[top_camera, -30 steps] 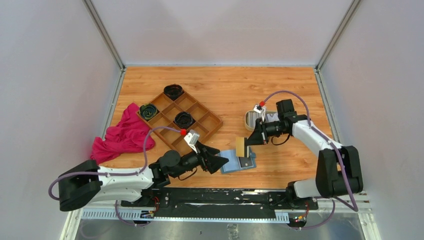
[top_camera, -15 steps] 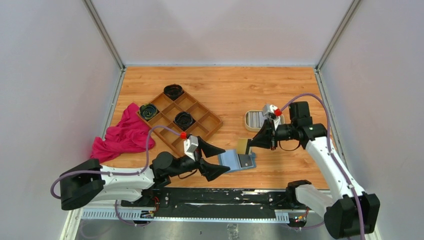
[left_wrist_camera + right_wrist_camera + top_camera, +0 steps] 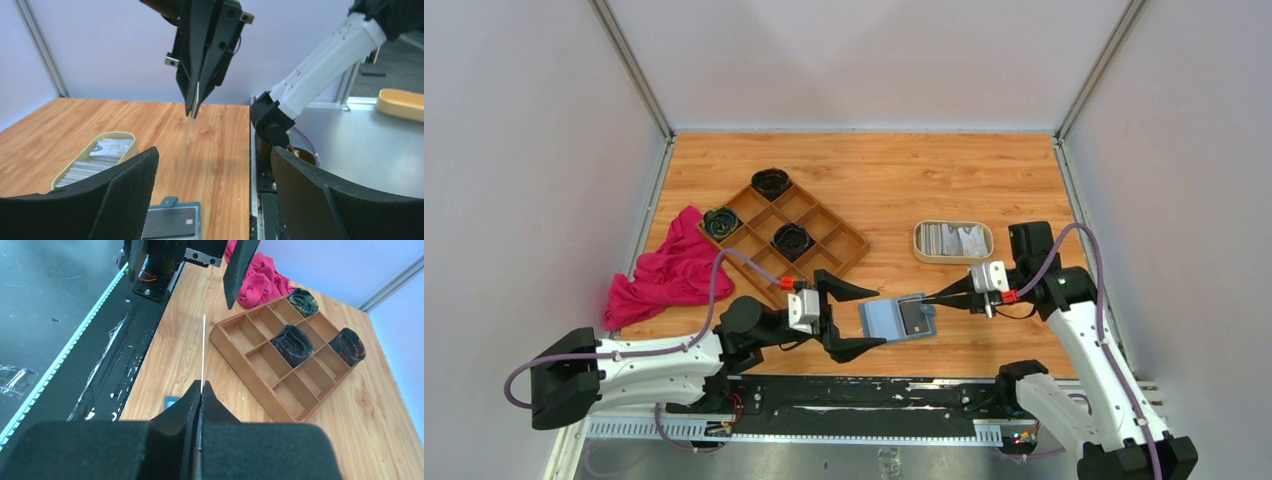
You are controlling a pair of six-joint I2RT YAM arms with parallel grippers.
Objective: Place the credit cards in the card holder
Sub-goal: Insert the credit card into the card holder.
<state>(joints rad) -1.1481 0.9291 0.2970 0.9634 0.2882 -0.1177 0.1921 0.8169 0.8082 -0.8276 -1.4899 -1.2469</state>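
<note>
The teal card holder [image 3: 886, 322] lies open and flat close to the table's near edge, just ahead of the black rail, with a dark card [image 3: 914, 316] on its right half. Bare wood stretches behind it, between the wooden compartment tray [image 3: 849, 240] on the left and the cream oval tray [image 3: 919, 243] on the right. A pink cloth [image 3: 669, 272] is bunched by the left wall.

The left gripper [image 3: 882, 317] reaches in high from the left, its arm stretched along the rail and its fingers spread wide, above the holder's left end. They do not touch it. The right gripper [image 3: 927, 297], arm bent at the elbow, points toward the holder's far right corner, fingers pressed together on a pale card [image 3: 203, 350].

From above that card hardly shows. The right wrist view catches it edge-on as a thin white line, and the left wrist view shows it hanging clear above the holder. That view also shows a stack of cards [image 3: 90, 162] in the cream tray.
</note>
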